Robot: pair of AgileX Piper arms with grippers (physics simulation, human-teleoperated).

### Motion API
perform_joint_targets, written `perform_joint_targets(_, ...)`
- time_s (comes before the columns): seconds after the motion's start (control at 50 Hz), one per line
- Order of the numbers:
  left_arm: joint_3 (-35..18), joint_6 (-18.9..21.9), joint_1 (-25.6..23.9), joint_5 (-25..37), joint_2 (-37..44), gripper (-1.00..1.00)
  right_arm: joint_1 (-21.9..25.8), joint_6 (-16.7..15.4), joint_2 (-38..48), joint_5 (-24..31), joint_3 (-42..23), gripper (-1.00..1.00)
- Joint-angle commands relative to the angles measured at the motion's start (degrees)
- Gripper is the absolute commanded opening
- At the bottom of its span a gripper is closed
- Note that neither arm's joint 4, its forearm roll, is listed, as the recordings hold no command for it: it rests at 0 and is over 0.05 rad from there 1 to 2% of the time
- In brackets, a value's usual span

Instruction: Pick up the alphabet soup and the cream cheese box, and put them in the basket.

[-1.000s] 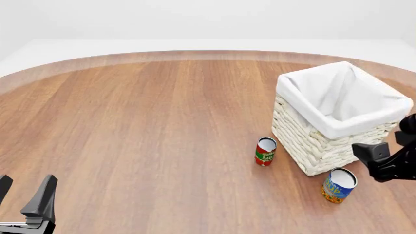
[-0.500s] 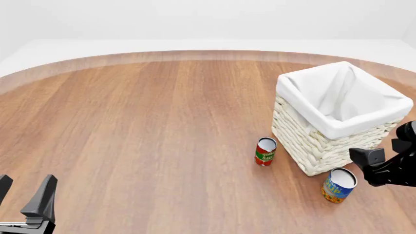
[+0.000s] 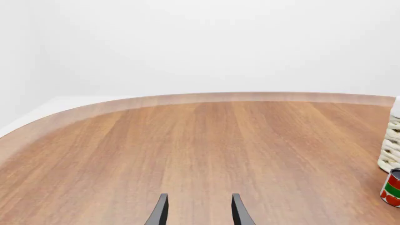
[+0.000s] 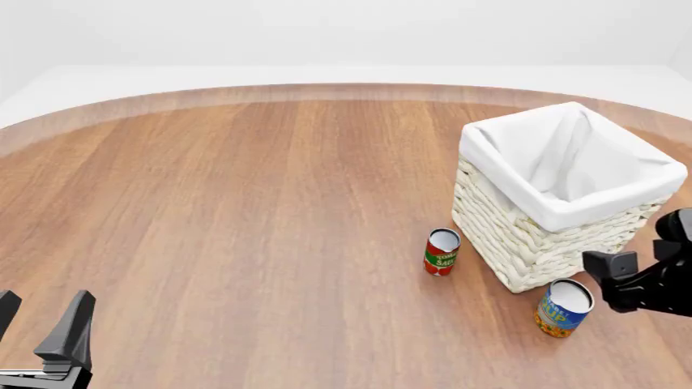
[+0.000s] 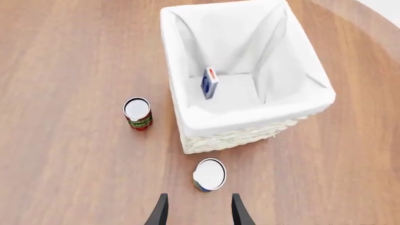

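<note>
Blue and yellow-orange, the alphabet soup [image 4: 563, 308] stands upright on the wooden table [image 4: 249, 211], just beside the basket [image 4: 562, 194] at its near corner, apart from the wicker. Inside the basket, the cream cheese box [image 5: 209, 83] rests on edge on the white cloth lining, leaning near one wall. The red can [image 4: 442, 252] with a green label stands upright beside the basket's left wall, a little apart from it. The right gripper [image 5: 198, 211] hovers above the soup can on the side away from the basket, its fingers spread and holding nothing. The left gripper [image 4: 38, 336] sits far from the basket at the near table edge, fingers likewise parted and empty.
</note>
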Motion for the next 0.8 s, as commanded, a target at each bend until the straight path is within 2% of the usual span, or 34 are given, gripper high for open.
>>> perform_joint_targets(0.02, 0.0, 0.0, 0.0, 0.0, 0.0, 1.00, -2.0, -0.6, 1.3, -2.1, 1.2, 1.00)
perform_joint_targets(0.52, 0.0, 0.0, 0.0, 0.0, 0.0, 1.00, -2.1, 0.4, 4.6, -9.2, 7.2, 1.00)
perform_joint_targets(0.8, 0.0, 0.0, 0.0, 0.0, 0.0, 1.00, -4.2, -0.5, 8.5, -13.8, 9.1, 1.00)
